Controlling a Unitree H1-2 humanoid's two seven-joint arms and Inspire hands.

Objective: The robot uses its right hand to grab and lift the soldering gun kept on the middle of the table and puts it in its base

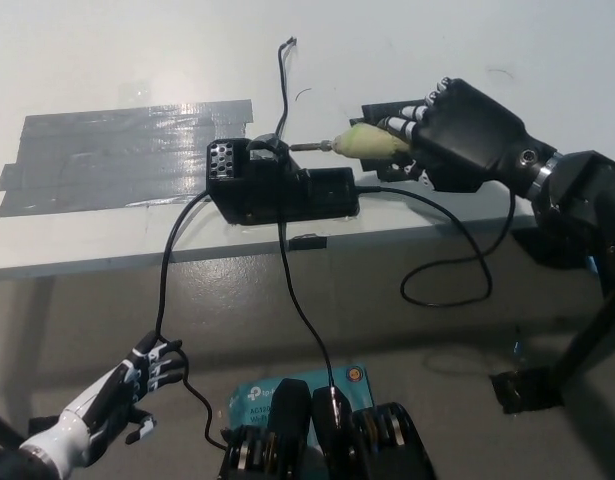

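The black fingers [407, 124] are wrapped tight around the pale green handle of the soldering gun [365, 144]. The right hand [457, 130] holds it lying almost flat, with the thin metal tip pointing to nine o'clock. The tip sits just beside the top of the black base [277, 185], near the little holder at the base's upper left. It looks very close to going in, but I cannot tell if it is touching yet.

Here is what could go wrong. The tip is skinny and the hole is small. If the hand pushes a bit too high or too low, the tip may bump the base and slide off. A hard push could shove the base along the table [107, 60], toward the grey tape [117, 150] at nine o'clock. The black cord [457, 250] hangs in a loop off the table edge at five o'clock. It could tug on the handle and twist it.

The white left hand [112, 405] rests low at seven o'clock, fingers loosely apart, holding nothing.
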